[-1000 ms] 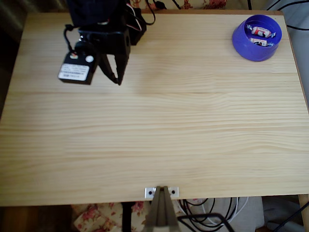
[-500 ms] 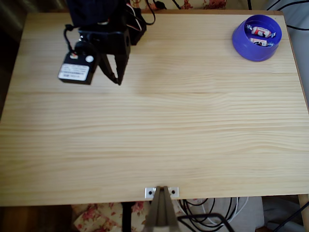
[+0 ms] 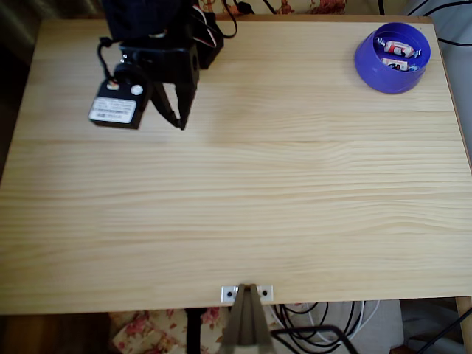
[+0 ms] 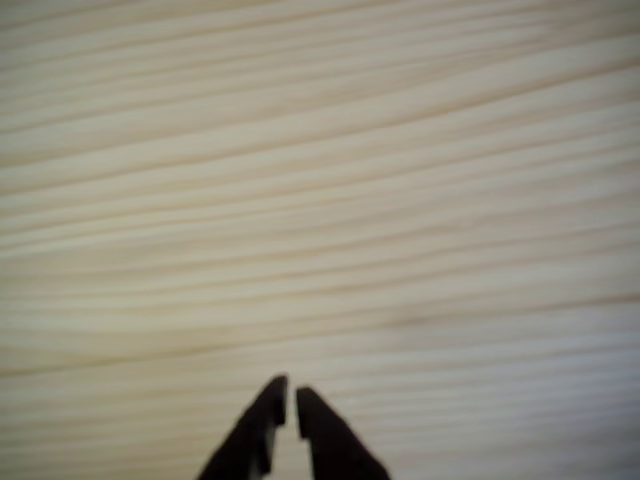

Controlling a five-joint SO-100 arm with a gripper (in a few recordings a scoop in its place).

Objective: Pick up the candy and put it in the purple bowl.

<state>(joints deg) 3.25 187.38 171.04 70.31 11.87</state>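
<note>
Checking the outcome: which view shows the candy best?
The overhead view: two wrapped candies lie inside the purple bowl at the table's top right corner. The wrist view has bare wood grain and the nearly closed fingers.

**Pale pine table over a cluttered floor**

A table [image 3: 243, 214] of light pine boards takes up most of the overhead view, its grain running left to right, with a darker seam [image 3: 295, 142] between boards across the upper half. A small metal bracket [image 3: 247, 293] with two screws sits at the near edge. Below that edge lie floral cloth [image 3: 147, 332] and a tangle of black and white cables [image 3: 317, 328]. More cables [image 3: 450, 22] trail past the top right corner, and a strip of floral cloth [image 3: 324, 6] shows beyond the far edge. Dark floor [image 3: 11, 110] borders the left side. Light is soft and even, brighter toward the right. The wrist view shows blurred wood grain [image 4: 320, 180].
</note>
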